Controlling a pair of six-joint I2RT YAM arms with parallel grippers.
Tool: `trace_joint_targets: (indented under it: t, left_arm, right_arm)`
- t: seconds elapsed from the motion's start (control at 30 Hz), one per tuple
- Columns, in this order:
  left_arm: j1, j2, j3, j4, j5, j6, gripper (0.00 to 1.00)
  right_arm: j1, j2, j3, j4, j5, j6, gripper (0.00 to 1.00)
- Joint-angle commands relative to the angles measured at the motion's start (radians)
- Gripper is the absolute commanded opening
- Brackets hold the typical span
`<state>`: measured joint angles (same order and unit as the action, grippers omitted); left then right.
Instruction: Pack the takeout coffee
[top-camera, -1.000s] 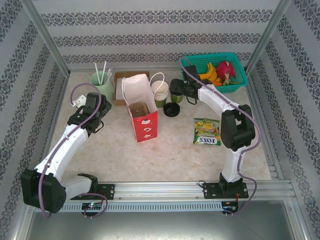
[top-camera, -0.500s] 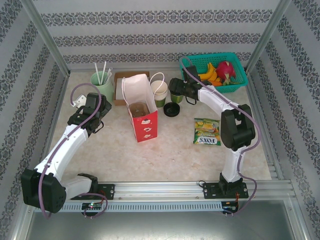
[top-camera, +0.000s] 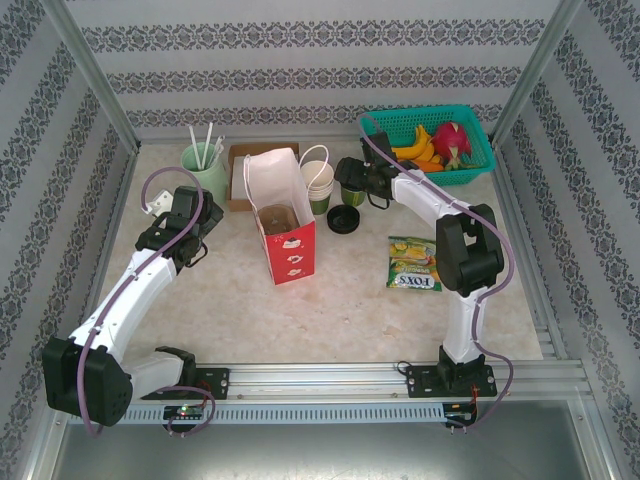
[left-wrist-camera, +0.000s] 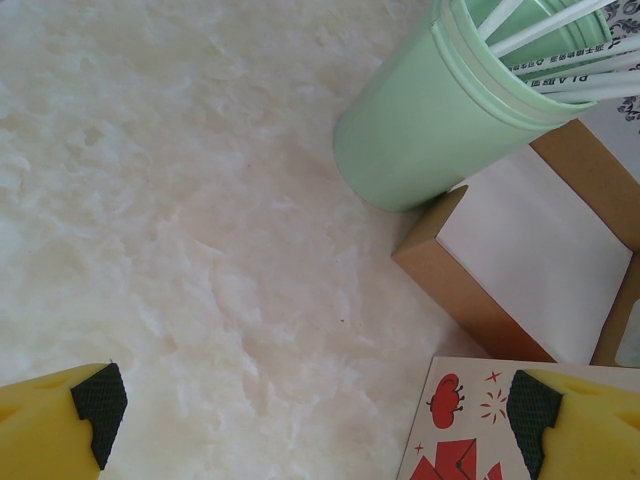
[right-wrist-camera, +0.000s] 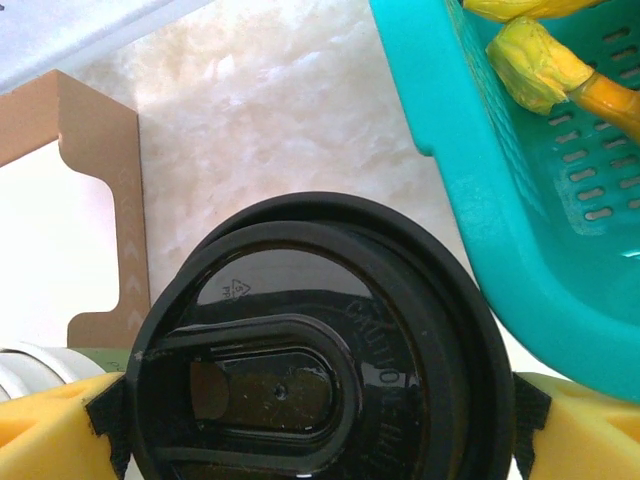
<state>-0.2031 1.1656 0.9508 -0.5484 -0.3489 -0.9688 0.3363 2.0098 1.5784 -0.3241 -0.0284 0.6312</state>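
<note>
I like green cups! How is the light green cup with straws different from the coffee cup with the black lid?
The straw holder is open on top, with straws sticking out; the takeout coffee is closed by a round black lid. The straw holder stands beside the brown box with no gripper around it; the right gripper reaches around the takeout coffee, by the teal basket. Both are round and upright.

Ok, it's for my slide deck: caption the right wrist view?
Right gripper flanking the black-lidded takeout coffee, beside the teal basket.
</note>
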Motion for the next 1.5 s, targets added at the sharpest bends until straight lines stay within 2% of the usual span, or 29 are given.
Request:
trace_joint_targets:
  t: [0.0, 0.5, 0.8, 1.2, 1.47]
  left_arm:
    - [-0.002, -0.009, -0.007, 0.006, -0.013, 0.019, 0.99]
    - [-0.001, -0.016, -0.011, 0.007, -0.014, 0.024, 0.99]
    - [-0.002, -0.025, -0.017, 0.006, -0.018, 0.026, 0.99]
    - [-0.001, -0.022, -0.021, 0.053, 0.018, 0.051, 0.99]
    - [-0.001, -0.021, -0.026, 0.064, 0.031, 0.055, 0.99]
  right_arm:
    - [-0.012, 0.020, 0.017, 0.008, 0.005, 0.003, 0.91]
    - [-0.022, -0.031, -0.047, 0.001, 0.024, -0.057, 0.77]
    - [-0.031, -0.102, -0.125, 0.008, 0.015, -0.056, 0.76]
    - [-0.044, -0.298, -0.351, -0.025, 0.018, -0.073, 0.76]
    - [-0.052, -0.428, -0.514, -0.029, -0.126, -0.090, 0.77]
